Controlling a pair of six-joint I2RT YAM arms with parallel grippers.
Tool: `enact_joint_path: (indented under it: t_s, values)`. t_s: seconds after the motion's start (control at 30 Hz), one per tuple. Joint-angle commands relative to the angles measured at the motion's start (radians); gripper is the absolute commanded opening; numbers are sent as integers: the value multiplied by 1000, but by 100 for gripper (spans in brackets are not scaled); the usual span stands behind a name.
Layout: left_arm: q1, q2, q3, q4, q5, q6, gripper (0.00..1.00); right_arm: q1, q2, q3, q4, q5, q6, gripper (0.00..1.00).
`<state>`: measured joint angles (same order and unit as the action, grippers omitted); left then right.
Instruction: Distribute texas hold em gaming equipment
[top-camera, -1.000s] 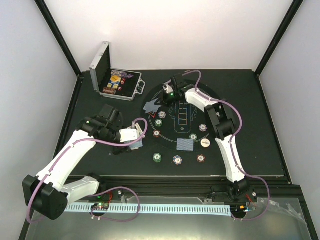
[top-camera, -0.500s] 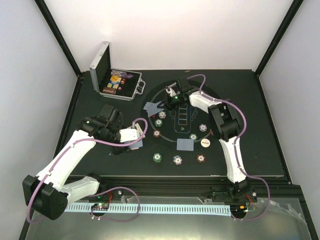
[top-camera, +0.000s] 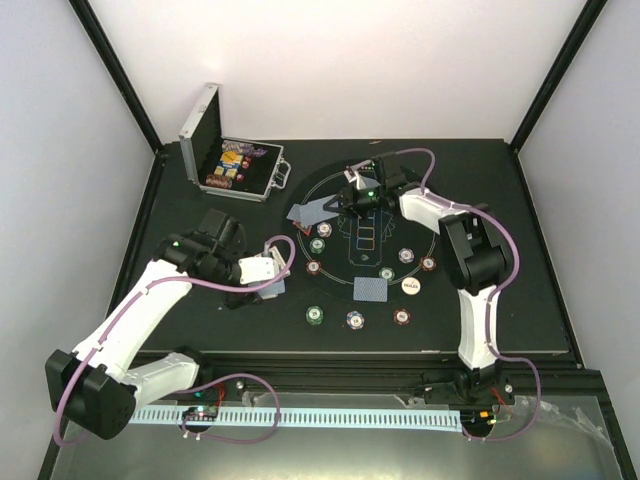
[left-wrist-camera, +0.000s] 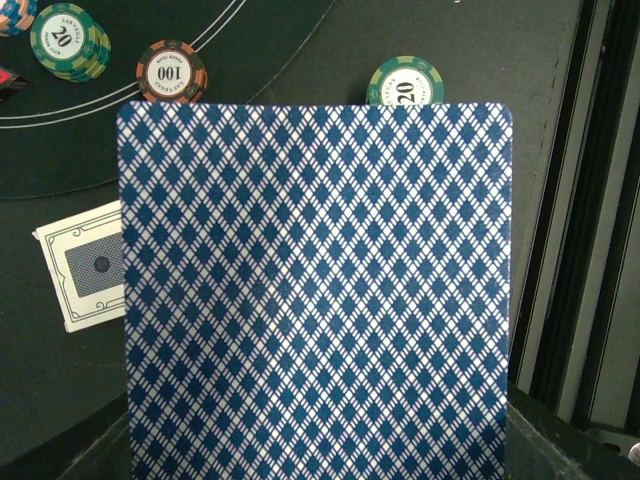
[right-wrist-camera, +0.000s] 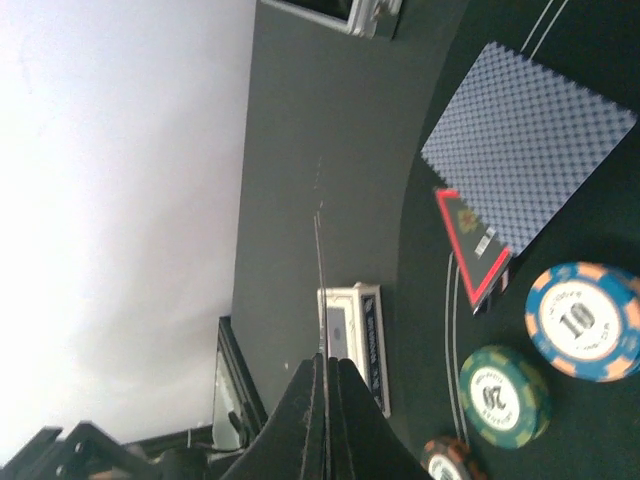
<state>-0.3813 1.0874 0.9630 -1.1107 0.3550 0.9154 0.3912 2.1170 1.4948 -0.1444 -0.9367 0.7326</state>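
Note:
A blue diamond-backed playing card (left-wrist-camera: 315, 290) fills the left wrist view and hides the fingers; my left gripper (top-camera: 268, 275) is shut on it, left of the round mat. My right gripper (top-camera: 352, 200) is shut on a card seen edge-on (right-wrist-camera: 322, 250), at the mat's far side. Beside it lie a single card and a red triangular marker (right-wrist-camera: 475, 250). Chips ring the mat: blue-white (right-wrist-camera: 585, 320), green (right-wrist-camera: 505, 395) (left-wrist-camera: 404, 82) and dark red (left-wrist-camera: 171, 71). One card (top-camera: 369, 288) and a white button (top-camera: 410, 285) lie on the near side.
The silver case (top-camera: 232, 165) stands open at the back left with more pieces inside. A white-edged card box (left-wrist-camera: 85, 265) (right-wrist-camera: 355, 340) lies on the table left of the mat. Several chips (top-camera: 355, 319) sit along the mat's near rim. Black rails edge the table.
My right arm has swung to the right, carrying its gripper a short way right along the mat's far side. The left arm and its card have not moved.

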Motion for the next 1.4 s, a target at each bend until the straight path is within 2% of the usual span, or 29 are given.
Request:
enact_joint_path:
  t_s: [0.0, 0.1, 0.2, 0.43, 0.7, 1.0, 1.07, 1.17, 1.3, 1.37]
  values:
    - [11, 1, 22, 15, -9, 2, 2, 3, -112, -109, 100, -79, 43, 1]
    - [13, 12, 19, 32, -10, -1, 2, 3, -207, -216, 196, -90, 78, 1]
    - [13, 26, 22, 37, -1, -4, 1, 3, -223, -233, 182, -73, 74, 1]
    - [14, 5, 30, 25, 3, -9, 1, 5, -21, -9, 142, -48, 121, 1]
    - [15, -2, 35, 12, -1, -9, 2, 25, 228, 347, -160, 126, 21, 1]
    - [17, -16, 30, 3, -4, -5, 2, 53, 331, 481, -224, 214, 18, 2]
    - [18, -18, 30, 3, -4, -4, 2, 59, 351, 524, -256, 227, 10, 8]
    - [18, -21, 29, 1, -4, -3, 2, 71, 364, 565, -319, 257, -13, 32]
    - [19, -21, 35, -3, -6, -1, 2, 72, 340, 571, -391, 334, -51, 48]
    - [19, -22, 34, -4, -4, -1, 2, 72, 317, 559, -426, 372, -79, 50]
